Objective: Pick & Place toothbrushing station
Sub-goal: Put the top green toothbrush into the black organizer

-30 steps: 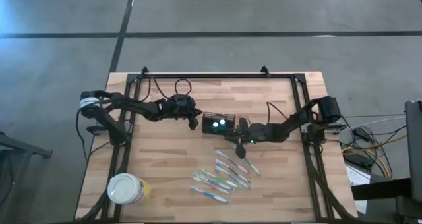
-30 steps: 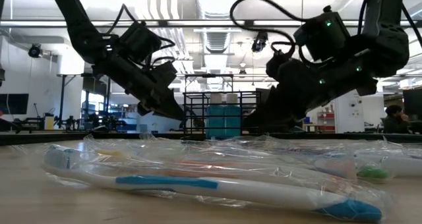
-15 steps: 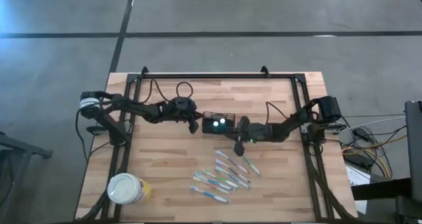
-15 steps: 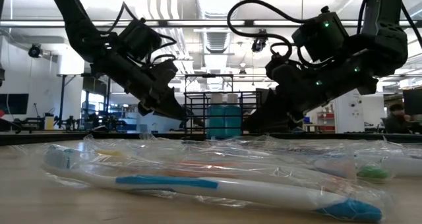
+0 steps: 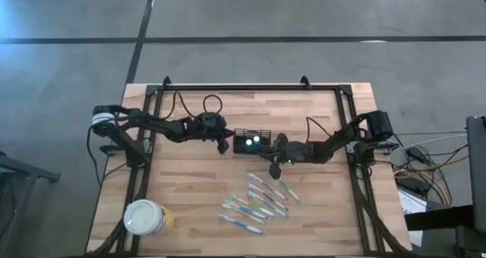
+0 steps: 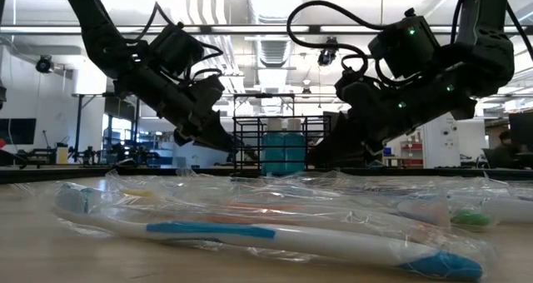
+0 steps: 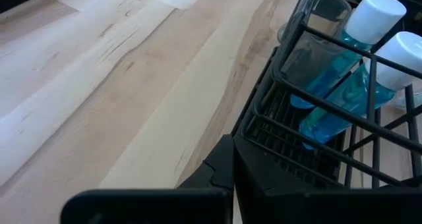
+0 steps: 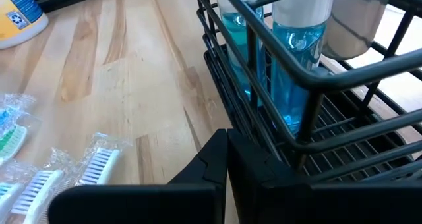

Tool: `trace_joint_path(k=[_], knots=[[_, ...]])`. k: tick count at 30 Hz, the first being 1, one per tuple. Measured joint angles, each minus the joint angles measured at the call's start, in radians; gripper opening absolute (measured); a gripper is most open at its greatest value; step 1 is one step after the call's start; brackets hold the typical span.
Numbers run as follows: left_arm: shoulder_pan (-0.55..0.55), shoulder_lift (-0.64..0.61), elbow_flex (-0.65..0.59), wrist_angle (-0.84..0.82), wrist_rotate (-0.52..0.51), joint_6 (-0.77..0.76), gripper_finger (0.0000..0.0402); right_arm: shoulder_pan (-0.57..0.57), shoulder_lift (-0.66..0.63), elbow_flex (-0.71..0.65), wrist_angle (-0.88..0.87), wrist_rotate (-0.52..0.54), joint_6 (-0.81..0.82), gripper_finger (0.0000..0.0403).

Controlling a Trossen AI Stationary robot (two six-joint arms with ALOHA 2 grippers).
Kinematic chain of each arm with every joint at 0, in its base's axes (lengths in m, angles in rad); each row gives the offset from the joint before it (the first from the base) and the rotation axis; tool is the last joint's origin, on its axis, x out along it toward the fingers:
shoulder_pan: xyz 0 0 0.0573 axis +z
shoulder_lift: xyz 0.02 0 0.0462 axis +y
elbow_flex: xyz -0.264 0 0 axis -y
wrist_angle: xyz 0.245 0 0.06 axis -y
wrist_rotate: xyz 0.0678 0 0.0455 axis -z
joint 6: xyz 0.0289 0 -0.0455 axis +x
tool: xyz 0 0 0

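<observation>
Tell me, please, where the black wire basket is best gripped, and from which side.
Probably at its two short ends, on the top rim wire. The basket is open mesh and holds upright blue bottles, so its middle is blocked. The left gripper and right gripper already flank it, one at each end.

wrapped toothbrushes front-centre, white-lidded tub nr front-left corner

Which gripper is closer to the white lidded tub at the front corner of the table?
Left. The left gripper is at the basket's left end, on the tub's side; the right gripper sits at the basket's far end.
</observation>
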Motion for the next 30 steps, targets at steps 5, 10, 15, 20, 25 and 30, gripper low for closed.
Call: trace_joint_path(k=[5, 10, 15, 20, 25, 30], knots=[[0.002, -0.024, -0.001, -0.016, -0.003, 0.002, 0.0003, 0.004, -0.022, 0.005, 0.000, -0.023, -0.009, 0.0008], [0.002, -0.087, 0.000, -0.084, -0.029, 0.023, 0.0004, 0.006, -0.066, 0.004, -0.014, -0.028, -0.025, 0.0008], [0.002, -0.206, 0.000, -0.226, -0.068, 0.069, 0.0003, 0.023, -0.142, 0.003, -0.102, -0.030, -0.046, 0.0008], [-0.017, -0.376, -0.002, -0.382, -0.063, 0.170, 0.0003, 0.054, -0.265, 0.003, -0.242, -0.030, -0.076, 0.0008], [-0.061, -0.571, -0.059, -0.424, -0.056, 0.214, 0.0002, 0.084, -0.433, 0.003, -0.424, -0.035, -0.104, 0.0008], [-0.090, -0.800, -0.178, -0.410, -0.050, 0.217, 0.0002, 0.125, -0.610, -0.005, -0.521, -0.046, -0.106, 0.0008]])
